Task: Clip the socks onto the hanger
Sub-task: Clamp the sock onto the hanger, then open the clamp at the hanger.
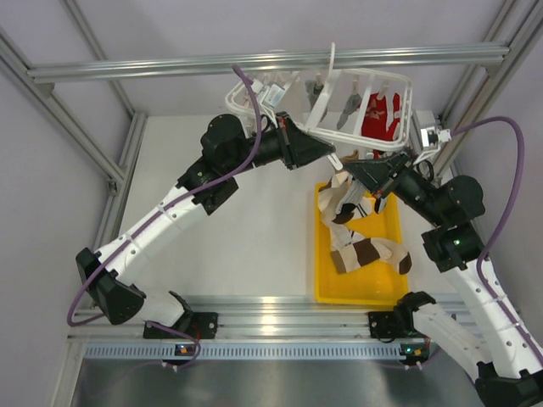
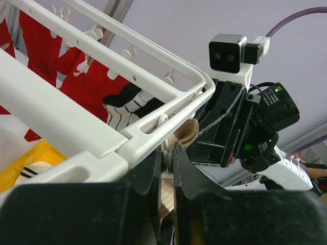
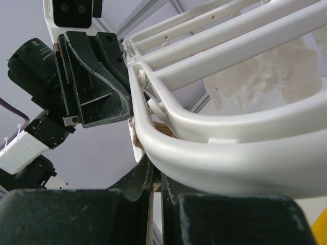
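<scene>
The right jaws, shut on the cuff of a sock (image 1: 346, 203), hold it hanging lengthwise toward the yellow tray (image 1: 387, 222), just under the hanger (image 2: 61, 120), where the left jaws, narrowed onto a clip (image 2: 166, 153), face them

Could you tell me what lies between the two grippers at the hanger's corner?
A cream sock's edge, beneath the white plastic hanger's corner beside a small white clip, lies between the left gripper and the right gripper; the left wrist view shows it.

Hanger (image 3: 230, 148) over right claw (image 3: 157, 196) (sock (image 3: 135, 139) between)
</scene>
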Robot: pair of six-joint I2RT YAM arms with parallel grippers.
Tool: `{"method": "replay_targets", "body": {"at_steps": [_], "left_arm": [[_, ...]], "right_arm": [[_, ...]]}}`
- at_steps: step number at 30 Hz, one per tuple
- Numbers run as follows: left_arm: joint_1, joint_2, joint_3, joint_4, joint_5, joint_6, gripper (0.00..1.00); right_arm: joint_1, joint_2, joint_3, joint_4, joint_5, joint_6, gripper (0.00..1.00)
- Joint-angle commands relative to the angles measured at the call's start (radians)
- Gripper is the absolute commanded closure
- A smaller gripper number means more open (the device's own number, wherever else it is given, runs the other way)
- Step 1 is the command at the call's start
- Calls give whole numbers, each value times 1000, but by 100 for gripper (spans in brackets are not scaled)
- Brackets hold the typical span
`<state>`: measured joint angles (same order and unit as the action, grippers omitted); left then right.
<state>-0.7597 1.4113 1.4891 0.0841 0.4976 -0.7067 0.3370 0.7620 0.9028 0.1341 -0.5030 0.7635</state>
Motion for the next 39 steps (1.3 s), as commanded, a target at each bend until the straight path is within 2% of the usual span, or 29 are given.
{"method": "replay_targets", "body": {"at_steps": [1, 6, 14, 21, 28, 35, 39], "left_arm": [[-20, -6, -7, 23, 108, -28, 84], [-18, -12, 11, 14, 90, -13, 60], [10, -55, 20, -41, 79, 39, 40], [46, -144, -52, -80, 78, 113, 36], [59, -270, -139, -194, 99, 245, 35], [59, -328, -153, -239, -183, 340, 34], [57, -305, -141, -241, -226, 355, 35]], "right_arm": [[-9, 10, -1, 70, -31, 11, 100], [-9, 5, -4, 55, -31, -1, 100], [-41, -10, 5, -5, -28, -30, 100], [-200, -39, 15, -44, -114, -33, 100], [-306, -38, 27, -54, -192, -38, 100], [-325, -13, 34, -63, -221, -73, 100], [-326, -3, 50, -85, -232, -110, 100]]}}
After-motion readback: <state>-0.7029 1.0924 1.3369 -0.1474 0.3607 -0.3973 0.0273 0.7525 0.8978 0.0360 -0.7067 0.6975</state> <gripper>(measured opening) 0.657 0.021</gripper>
